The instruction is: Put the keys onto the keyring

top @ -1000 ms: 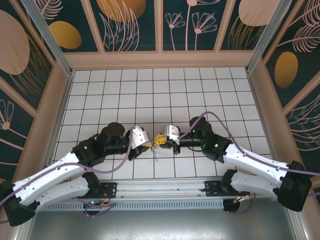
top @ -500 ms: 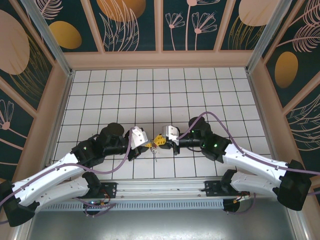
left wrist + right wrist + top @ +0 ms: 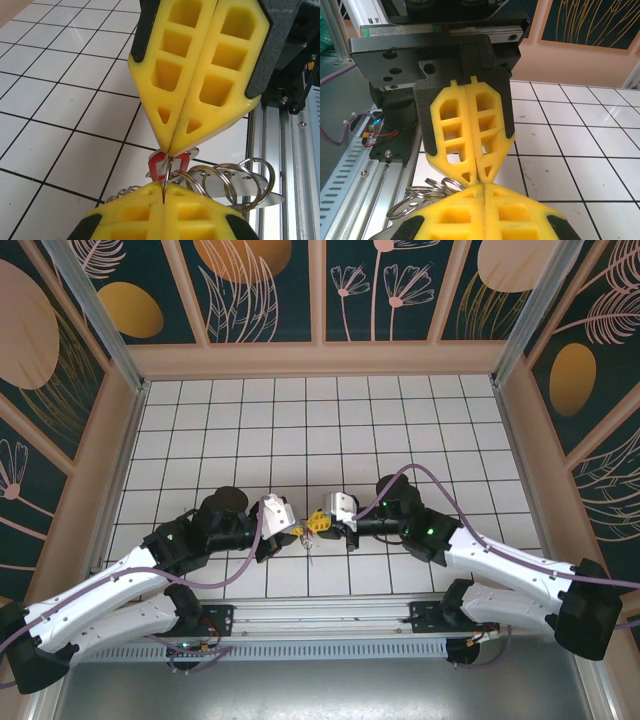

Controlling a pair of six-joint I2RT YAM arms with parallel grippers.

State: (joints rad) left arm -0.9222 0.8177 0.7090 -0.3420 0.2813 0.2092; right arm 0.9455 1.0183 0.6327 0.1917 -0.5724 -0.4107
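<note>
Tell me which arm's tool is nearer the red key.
Right: the right tool looks shut on the red key; the left tool, just below, pinches a thin wire ring.

Bright, even light falls from above; the white tiled counter (image 3: 400, 420) carries only faint, soft shadows beneath the arms. The overhead picture is sharp, its corner posts slightly bowed. Close up, the left pincer (image 3: 164, 192) blurs at the bottom edge, and the wire rings (image 3: 227, 180) glint.
</note>
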